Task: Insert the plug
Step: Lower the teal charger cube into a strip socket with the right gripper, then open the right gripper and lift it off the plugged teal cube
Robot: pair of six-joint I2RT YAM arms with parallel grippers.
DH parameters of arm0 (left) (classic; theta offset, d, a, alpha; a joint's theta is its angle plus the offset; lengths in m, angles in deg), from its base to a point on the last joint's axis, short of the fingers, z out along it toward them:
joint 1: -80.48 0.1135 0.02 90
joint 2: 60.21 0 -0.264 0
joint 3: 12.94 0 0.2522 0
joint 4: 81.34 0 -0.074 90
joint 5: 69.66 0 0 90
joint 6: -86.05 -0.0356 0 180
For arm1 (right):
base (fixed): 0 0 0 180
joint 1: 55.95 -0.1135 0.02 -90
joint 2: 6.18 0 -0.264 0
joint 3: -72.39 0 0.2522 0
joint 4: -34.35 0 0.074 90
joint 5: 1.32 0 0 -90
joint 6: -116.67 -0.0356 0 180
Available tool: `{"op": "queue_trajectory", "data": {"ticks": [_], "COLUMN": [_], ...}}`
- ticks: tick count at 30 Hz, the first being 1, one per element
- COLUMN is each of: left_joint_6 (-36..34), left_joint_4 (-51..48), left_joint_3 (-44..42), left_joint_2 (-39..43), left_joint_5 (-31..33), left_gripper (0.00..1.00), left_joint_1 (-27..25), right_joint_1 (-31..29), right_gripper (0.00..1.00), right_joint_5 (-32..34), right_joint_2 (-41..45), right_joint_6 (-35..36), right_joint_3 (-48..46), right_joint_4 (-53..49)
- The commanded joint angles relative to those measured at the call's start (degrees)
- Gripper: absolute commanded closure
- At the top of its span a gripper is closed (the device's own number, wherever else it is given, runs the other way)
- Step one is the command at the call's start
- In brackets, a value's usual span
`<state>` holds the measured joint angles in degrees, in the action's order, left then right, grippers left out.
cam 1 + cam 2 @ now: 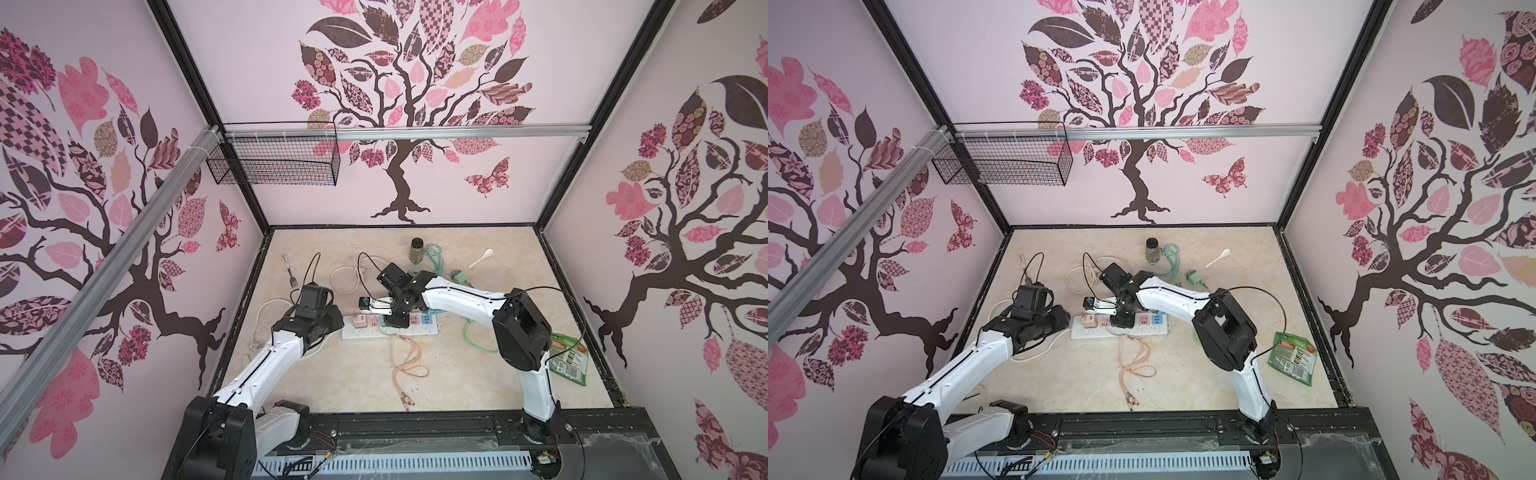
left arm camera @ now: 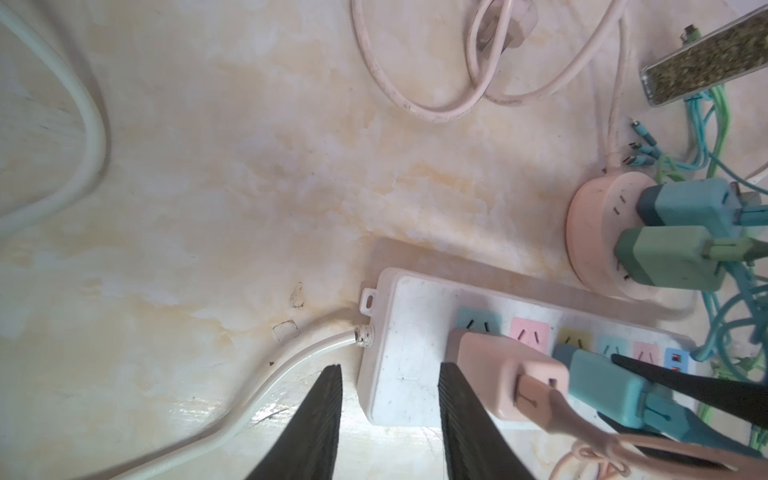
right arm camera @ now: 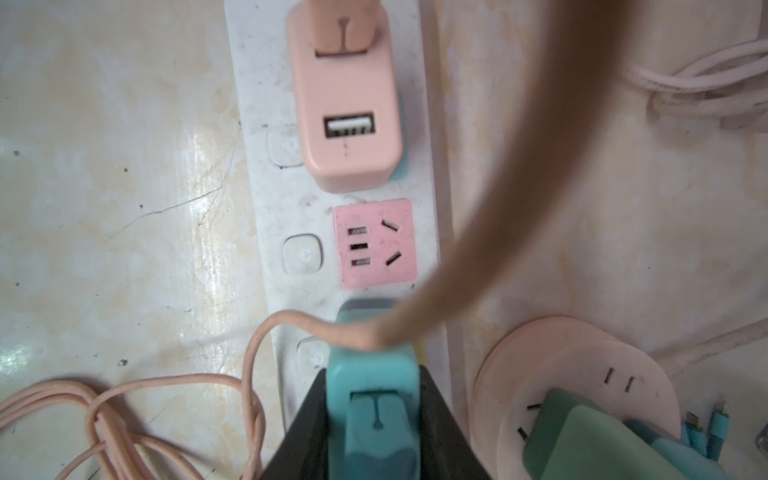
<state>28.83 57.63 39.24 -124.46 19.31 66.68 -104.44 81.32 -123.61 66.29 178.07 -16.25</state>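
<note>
A white power strip [image 1: 424, 330] [image 2: 411, 353] lies across the middle of the table. At its left end a pink adapter [image 3: 347, 104] sits plugged in, with a pink cable in its top port. My right gripper [image 3: 372, 374] [image 1: 392, 322] is shut on a teal plug [image 3: 372, 386] [image 2: 602, 386]. The plug stands over the strip just past the free pink socket [image 3: 374, 243]. Whether it is fully seated I cannot tell. My left gripper [image 2: 390, 365] [image 1: 337, 324] is open at the strip's left end, holding nothing, its fingers [image 2: 461, 415] beside the pink adapter.
A round pink socket hub [image 2: 594, 232] with a teal and a green adapter sits behind the strip. A pink cable bundle [image 1: 405, 365], spice jar [image 1: 417, 249], white spoon [image 1: 482, 257], fork [image 1: 289, 270] and green packet [image 1: 569, 357] lie around.
</note>
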Motion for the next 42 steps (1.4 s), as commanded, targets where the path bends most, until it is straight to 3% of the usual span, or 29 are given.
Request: {"op": "queue_trajectory", "data": {"ticks": [1, 16, 32, 42], "left_joint_6": [-0.8, -3.2, -5.7, -5.9], "left_joint_4": [-2.8, -6.3, -6.3, -6.4], "left_joint_3": [3.0, 6.0, 8.1, 8.2], "left_joint_2": [2.1, 4.5, 3.6, 5.0], "left_joint_5": [1.7, 3.0, 2.6, 1.8], "left_gripper": [0.56, 0.50, 0.46, 0.46], "left_joint_1": [0.2, 0.3, 0.4, 0.4], "right_joint_1": [1.4, 1.4, 1.7, 7.2], "right_gripper": [0.73, 0.55, 0.55, 0.54], "right_joint_5": [6.2, 1.5, -3.0, -2.6], "right_joint_2": [-0.8, 6.6, 20.1, 27.9], "right_joint_6": [-2.3, -5.6, -8.0, -15.3], "right_joint_3": [-0.9, -2.0, -13.9, -20.9], "right_joint_4": [0.2, -0.1, 2.7, 11.9]}}
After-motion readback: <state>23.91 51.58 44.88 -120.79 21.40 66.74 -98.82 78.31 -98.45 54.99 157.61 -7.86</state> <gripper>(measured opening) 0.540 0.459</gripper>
